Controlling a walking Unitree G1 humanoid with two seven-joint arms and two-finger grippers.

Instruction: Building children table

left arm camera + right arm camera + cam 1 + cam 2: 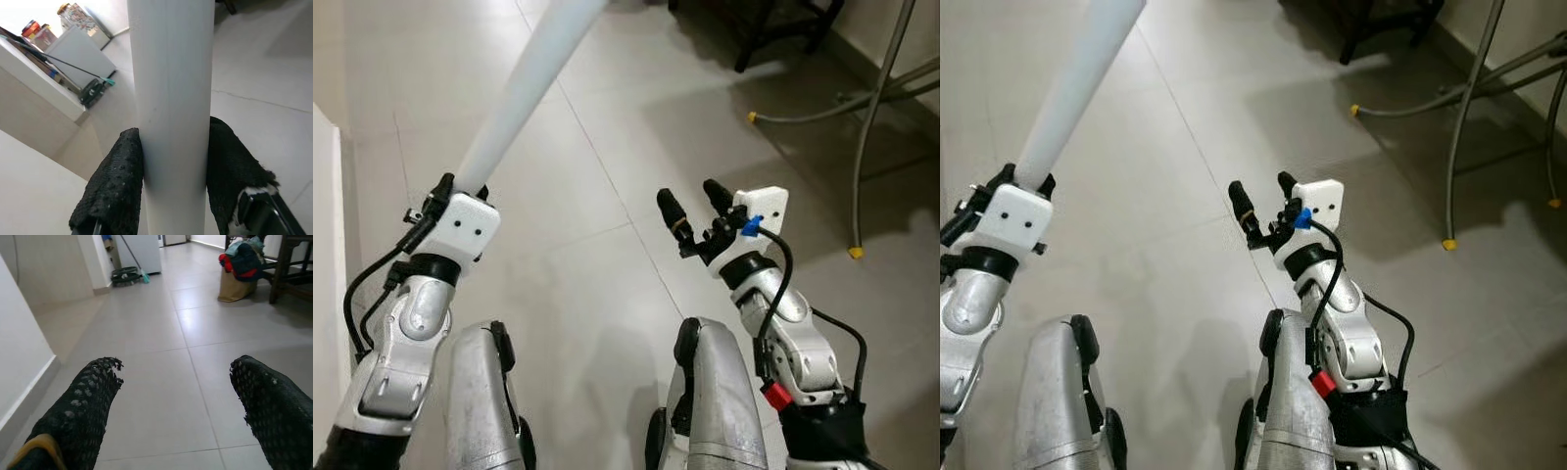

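At the left of the head views the left gripper (460, 191) is clamped on a white leg (524, 83). The leg's long axis runs from the gripper up toward the top centre of the frame, out over the tiled floor (607, 294). In the left wrist view both pads (115, 186) press its sides. The leg is a smooth, plain white cylinder, unmarked. Right of centre, the right gripper (697, 204) hangs spread and empty, well apart from the leg, so the left arm has it.
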